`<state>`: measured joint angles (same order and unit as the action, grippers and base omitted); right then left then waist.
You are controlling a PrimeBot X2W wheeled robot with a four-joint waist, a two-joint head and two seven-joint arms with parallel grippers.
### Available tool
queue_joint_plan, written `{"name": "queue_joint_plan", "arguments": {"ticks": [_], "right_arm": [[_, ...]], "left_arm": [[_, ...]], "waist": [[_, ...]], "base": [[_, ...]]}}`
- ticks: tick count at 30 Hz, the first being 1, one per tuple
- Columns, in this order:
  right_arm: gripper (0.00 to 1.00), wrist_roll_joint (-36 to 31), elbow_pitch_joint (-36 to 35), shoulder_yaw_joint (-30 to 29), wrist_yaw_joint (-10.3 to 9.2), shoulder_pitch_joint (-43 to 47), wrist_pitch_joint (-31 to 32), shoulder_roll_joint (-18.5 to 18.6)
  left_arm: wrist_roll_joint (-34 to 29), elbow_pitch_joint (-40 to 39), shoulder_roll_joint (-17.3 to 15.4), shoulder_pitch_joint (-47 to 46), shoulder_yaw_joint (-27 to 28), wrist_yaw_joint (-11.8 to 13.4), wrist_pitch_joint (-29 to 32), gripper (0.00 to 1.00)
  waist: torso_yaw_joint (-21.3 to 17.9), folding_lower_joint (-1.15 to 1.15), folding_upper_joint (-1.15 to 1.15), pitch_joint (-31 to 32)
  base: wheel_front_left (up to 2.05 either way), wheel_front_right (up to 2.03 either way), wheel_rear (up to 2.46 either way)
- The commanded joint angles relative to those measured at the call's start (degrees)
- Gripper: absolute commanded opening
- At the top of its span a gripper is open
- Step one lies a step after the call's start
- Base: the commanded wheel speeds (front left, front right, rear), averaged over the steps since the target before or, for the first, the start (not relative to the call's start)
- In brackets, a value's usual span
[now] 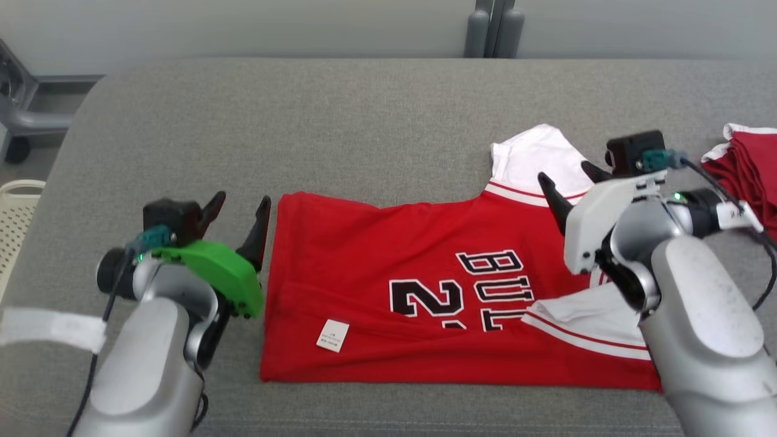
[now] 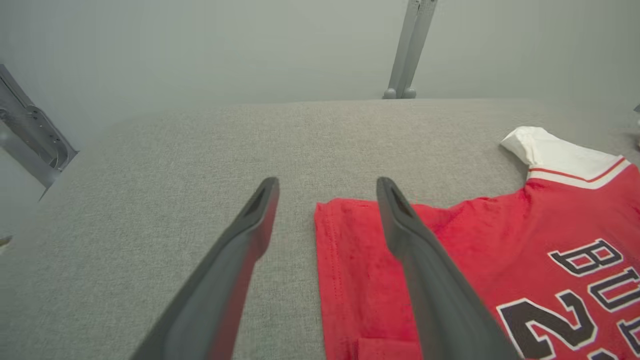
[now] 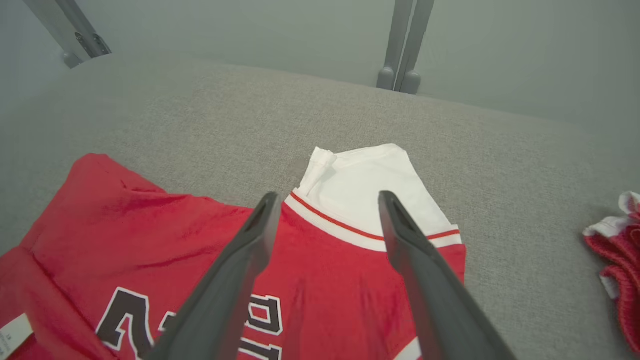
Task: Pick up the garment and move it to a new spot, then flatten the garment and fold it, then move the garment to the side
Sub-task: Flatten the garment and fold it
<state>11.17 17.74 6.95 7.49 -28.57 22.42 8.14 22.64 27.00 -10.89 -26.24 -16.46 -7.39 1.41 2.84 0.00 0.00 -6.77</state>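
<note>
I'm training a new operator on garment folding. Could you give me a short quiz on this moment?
1. True or false: the left gripper is shut on the red jersey.
2. The right gripper has its tips nearest which part? A) bottom hem B) white sleeve C) printed number
3. Fill in: a second red garment lies toward the table's ___ edge, by the robot's sides.
Key: 1 false; 2 B; 3 right.

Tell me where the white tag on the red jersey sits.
In the head view, the white tag lies on the red jersey at its lower left, left of the black number and nearer the left pincer.
</note>
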Motion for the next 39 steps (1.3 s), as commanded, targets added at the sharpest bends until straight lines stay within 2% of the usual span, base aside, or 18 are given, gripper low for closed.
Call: {"name": "queue_joint_plan", "arguments": {"ticks": [1, 7, 14, 23, 39], "right_arm": [[1.00, 1.0, 0.0, 1.3, -0.02, -2.9, 2.6, 1.7], [1.00, 3.3, 1.8, 8.0, -0.02, -13.7, 11.6, 9.3], [1.00, 5.2, 4.4, 10.6, -0.02, -20.7, 12.6, 14.0], [1.00, 5.7, 8.3, 11.2, -0.02, -24.3, 11.0, 15.4], [1.00, 4.0, 14.3, 11.9, -0.02, -28.9, 7.7, 14.8]], "left_arm": [[0.3, 1.1, -0.9, -3.6, -0.7, -0.1, 1.5, 1.00], [1.0, 7.3, -2.3, -15.9, -4.6, -0.1, 10.1, 1.00], [4.2, 12.0, -3.2, -22.6, -9.4, -0.1, 17.7, 1.00], [6.7, 14.6, -3.2, -25.2, -12.5, -0.1, 19.6, 1.00], [8.4, 20.3, -1.1, -28.9, -14.5, -0.1, 20.4, 1.00]], "waist": [[-0.4, 0.00, 0.00, -6.0], [-0.2, 0.00, 0.00, -11.4], [0.6, 0.00, 0.00, -14.1], [1.5, 0.00, 0.00, -14.8], [0.4, 0.00, 0.00, -17.2]], "base": [[0.00, 0.00, 0.00], [0.00, 0.00, 0.00], [0.00, 0.00, 0.00], [0.00, 0.00, 0.00], [0.00, 0.00, 0.00]]}}
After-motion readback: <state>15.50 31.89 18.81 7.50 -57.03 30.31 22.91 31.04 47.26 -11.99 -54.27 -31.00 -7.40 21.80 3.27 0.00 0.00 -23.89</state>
